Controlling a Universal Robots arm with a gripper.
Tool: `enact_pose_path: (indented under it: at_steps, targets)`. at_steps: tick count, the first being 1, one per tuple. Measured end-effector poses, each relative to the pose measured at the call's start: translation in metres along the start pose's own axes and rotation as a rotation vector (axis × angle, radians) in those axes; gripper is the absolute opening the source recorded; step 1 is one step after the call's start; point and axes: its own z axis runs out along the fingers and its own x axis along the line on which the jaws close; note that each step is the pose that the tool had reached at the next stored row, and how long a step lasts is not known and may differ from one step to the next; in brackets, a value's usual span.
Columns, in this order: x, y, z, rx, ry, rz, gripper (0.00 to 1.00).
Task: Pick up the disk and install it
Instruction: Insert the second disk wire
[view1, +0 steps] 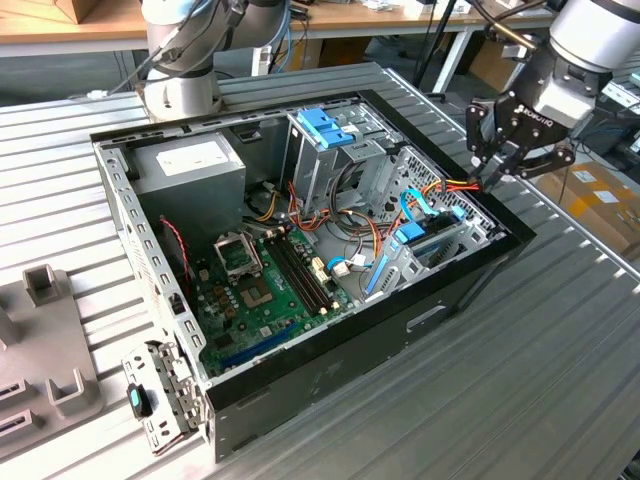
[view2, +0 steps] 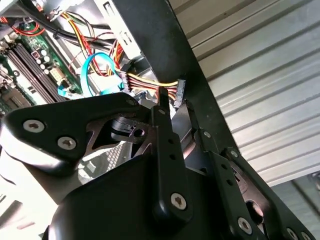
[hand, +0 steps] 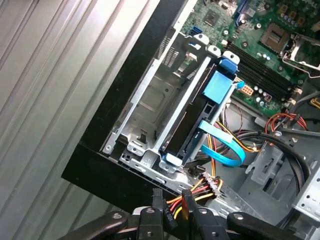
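Open computer case (view1: 400, 330) lies on its side on the ribbed metal table (view1: 560, 330), with the motherboard (view1: 260, 290) facing up.

The disk (hand: 190, 125) is not in the gripper's grasp. It stands on edge inside the metal drive cage (hand: 150, 100), a dark slab with blue rails, at the case corner on the exterior view's right. A flat blue data cable (hand: 225, 150) loops away from its end. It looks slid home, or close to it.

The gripper (view1: 492, 180) hangs over the black rim of the case at that same corner, just outside the cage. In both wrist views its fingers (view2: 162, 115) are drawn close together, with the yellow, red and black wire bundle running between them. They appear to pinch the power plug (view2: 179, 89) at the end of that bundle. The pads' contact with it is partly hidden, so the grip is a judgement.

Step in hand, as I read it: placing the disk is done and the work is on its wiring. That calls for the plug held square to the disk's connector end, with no twist in the wires. It also calls for a steady push that stays clear of the case rim and the blue data cable beside it.
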Motion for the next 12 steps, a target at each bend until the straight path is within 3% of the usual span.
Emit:
enact_pose_path:
  at_steps: [4, 9, 12]
  targets:
    - [0.0015, -0.0025, 0.0008, -0.0030, -0.0031, -0.068, 0.30]
    - [0.0020, -0.0030, 0.0031, -0.0095, -0.0093, -0.224, 0.30]
    - [0.0024, -0.0036, 0.0037, -0.0121, -0.0117, -0.279, 0.30]
